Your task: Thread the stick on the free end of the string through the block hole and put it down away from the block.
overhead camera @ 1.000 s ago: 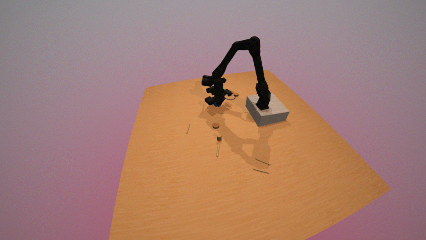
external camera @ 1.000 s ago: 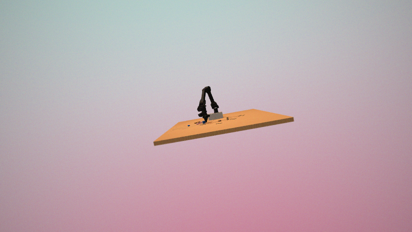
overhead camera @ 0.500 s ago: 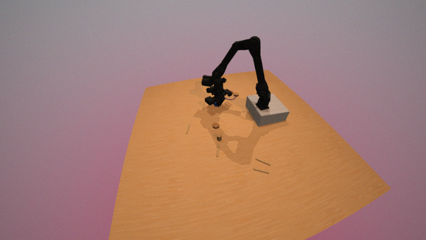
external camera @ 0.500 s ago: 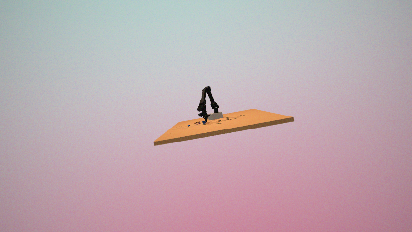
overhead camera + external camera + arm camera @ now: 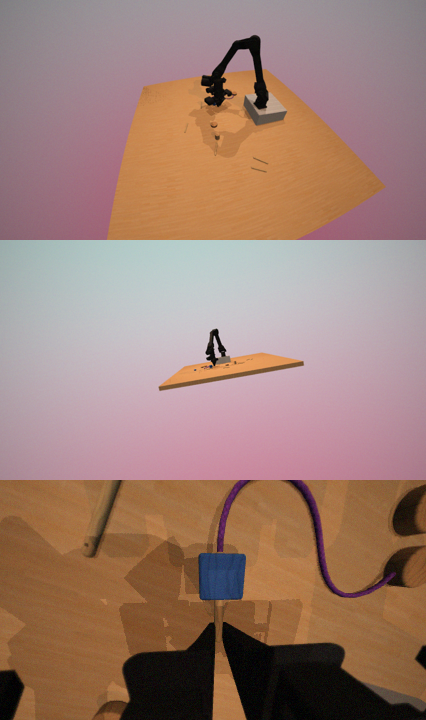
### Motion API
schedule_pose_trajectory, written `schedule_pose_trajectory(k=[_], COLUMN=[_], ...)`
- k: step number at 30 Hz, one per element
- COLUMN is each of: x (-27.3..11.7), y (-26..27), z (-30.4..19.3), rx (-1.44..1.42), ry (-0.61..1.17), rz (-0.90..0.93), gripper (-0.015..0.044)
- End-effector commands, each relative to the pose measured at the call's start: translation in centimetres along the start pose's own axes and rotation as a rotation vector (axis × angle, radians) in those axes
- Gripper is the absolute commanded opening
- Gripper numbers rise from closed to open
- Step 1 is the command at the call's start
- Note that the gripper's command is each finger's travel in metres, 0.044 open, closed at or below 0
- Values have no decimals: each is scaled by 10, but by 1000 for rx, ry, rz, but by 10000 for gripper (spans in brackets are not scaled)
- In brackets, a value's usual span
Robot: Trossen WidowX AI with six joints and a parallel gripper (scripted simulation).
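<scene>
1. Nearest us, toward the right of the surface, we see two dark sticks lying well apart from the arm.
2. Farther and to the left, we find a pale stick, and just beyond its far end an upright small cylinder.
3. Left of these and a little farther lies another loose stick, with a flat disc to its right.
4. On the right stands a grey box, which carries our arm.
5. Our fingers are closed on the exposed end of the string's thin stick, low over the surface.
6. Just beside the fingertips sits the blue block. We see the thin stick coming out on the finger side; the purple string meets the opposite side. The inside of the hole is hidden.
7. To the left lies a holed stick.
8. Farther and to the right, the string curves to its round wooden button.
</scene>
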State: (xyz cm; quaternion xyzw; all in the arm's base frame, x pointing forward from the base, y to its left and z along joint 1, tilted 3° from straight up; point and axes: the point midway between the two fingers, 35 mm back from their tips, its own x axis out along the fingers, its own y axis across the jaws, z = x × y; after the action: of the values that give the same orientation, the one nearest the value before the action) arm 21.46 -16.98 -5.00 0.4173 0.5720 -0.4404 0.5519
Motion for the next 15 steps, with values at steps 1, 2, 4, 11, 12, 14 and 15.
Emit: schedule_pose_trajectory(k=[1, 2, 4, 11, 12, 14, 15], x=[0, 0, 0, 0, 0, 0, 0], y=[0, 0, 0, 0, 0, 0, 0], z=[-6, -7, -10, -18, -19, -22, -23], rx=[4, 4, 4, 4, 4, 4, 4], ry=[-1, -1, -1, 0, 0, 0, 0], rz=[0, 0, 0, -1, -2, -2, -2], gripper=[0, 0, 0, 0, 0, 0, 0])
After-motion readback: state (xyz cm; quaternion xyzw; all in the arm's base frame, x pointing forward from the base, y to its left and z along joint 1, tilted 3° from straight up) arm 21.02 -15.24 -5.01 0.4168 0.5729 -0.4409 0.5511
